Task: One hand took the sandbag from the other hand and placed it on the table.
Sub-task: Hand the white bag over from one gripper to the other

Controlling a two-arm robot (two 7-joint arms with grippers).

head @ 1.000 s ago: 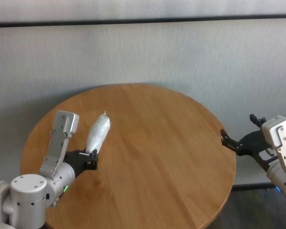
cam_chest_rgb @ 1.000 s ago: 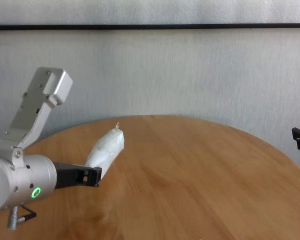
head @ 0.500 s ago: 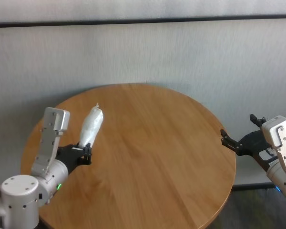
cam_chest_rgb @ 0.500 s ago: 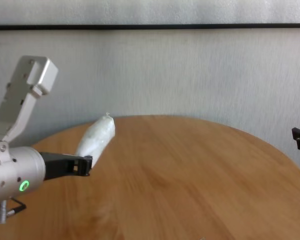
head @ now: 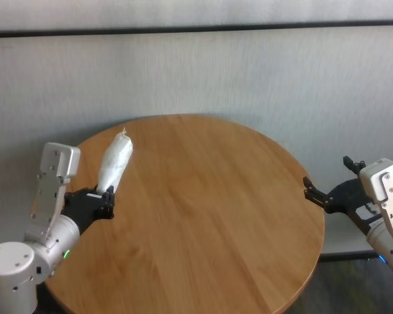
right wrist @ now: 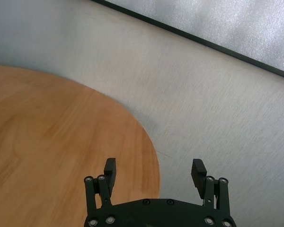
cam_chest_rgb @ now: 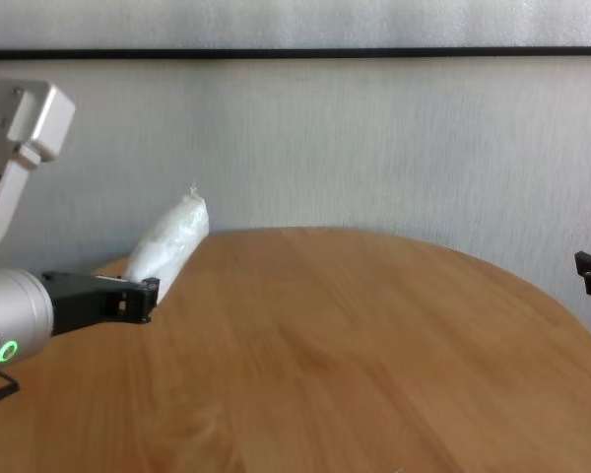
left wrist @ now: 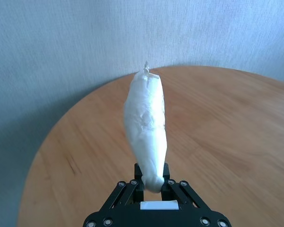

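Observation:
My left gripper (head: 107, 199), on the silver wrist with the green ring light, is shut on the lower end of the white sandbag (head: 114, 163). It holds the bag above the left side of the round wooden table (head: 203, 216), tied tip pointing up and away. The bag also shows in the left wrist view (left wrist: 146, 127) and the chest view (cam_chest_rgb: 167, 241), where the left gripper (cam_chest_rgb: 143, 294) grips its base. My right gripper (head: 313, 191) is open and empty beyond the table's right edge; it also shows in the right wrist view (right wrist: 154, 171).
A pale grey wall with a dark horizontal strip (head: 196, 29) stands behind the table. The table's rim (right wrist: 151, 156) lies close beside the right gripper.
My left arm has risen a little, carrying the sandbag up with it. The right arm has not moved.

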